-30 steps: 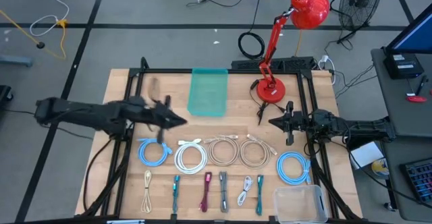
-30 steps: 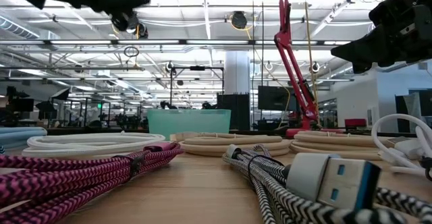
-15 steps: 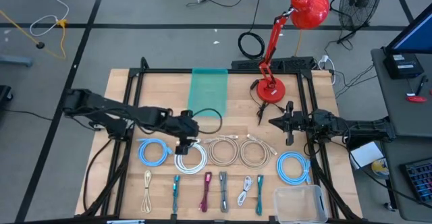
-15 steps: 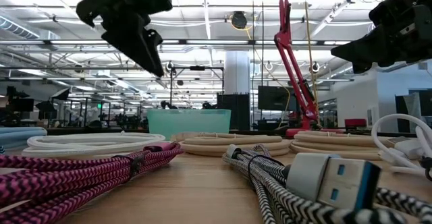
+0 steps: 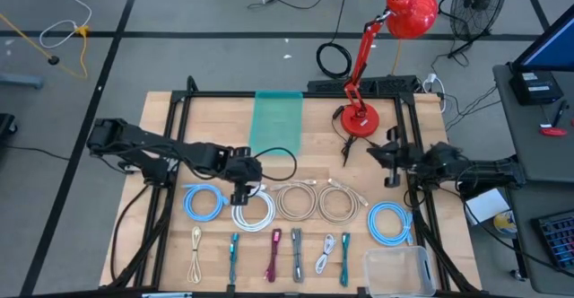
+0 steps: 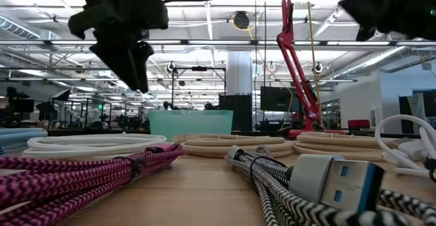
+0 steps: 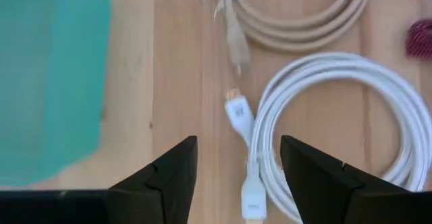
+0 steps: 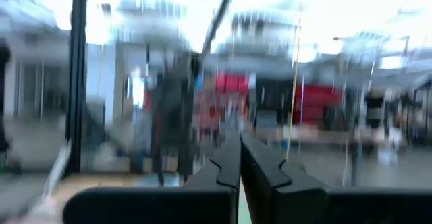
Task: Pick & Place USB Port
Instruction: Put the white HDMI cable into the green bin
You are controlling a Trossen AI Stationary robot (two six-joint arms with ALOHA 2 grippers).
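Two left gripper (image 7: 237, 173) fingers (image 7: 165, 180) spread, straddling white cable (image 7: 337, 116) plug

High: straight down over whole bench (image 5: 161, 109). Low: bench-level, close to cables, facing room. Both share teal tray (image 5: 276, 123).

bare wood between teal tray (image 7: 50, 75) and white cable (image 7: 337, 129) | lamp (image 5: 372, 60) far side
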